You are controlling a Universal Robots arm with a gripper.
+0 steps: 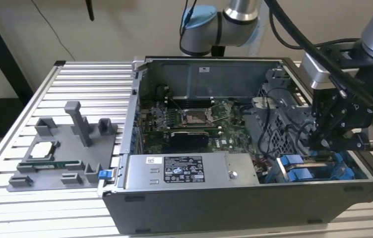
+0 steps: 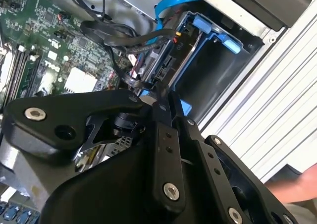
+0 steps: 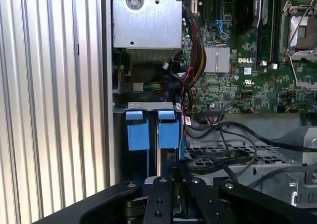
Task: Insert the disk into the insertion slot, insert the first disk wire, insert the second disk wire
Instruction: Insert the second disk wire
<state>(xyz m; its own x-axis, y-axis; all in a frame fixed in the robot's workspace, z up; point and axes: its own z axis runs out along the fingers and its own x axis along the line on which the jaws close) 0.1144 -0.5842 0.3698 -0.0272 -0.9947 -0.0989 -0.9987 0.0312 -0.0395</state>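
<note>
In the exterior view, the open computer case lies on the slatted table. At its right end, the disk with its bright blue carrier sits in the insertion slot. The gripper hangs just above it; its fingers are together.

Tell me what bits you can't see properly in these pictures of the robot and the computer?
- The gripper: its jaws; its dark body hides them in the exterior view.
- The disk: its far end, hidden behind the gripper body in the second wrist view.
- The insertion slot: its depths, dark in the first wrist view.
- The wires: where they plug in, too tangled to tell.
</note>
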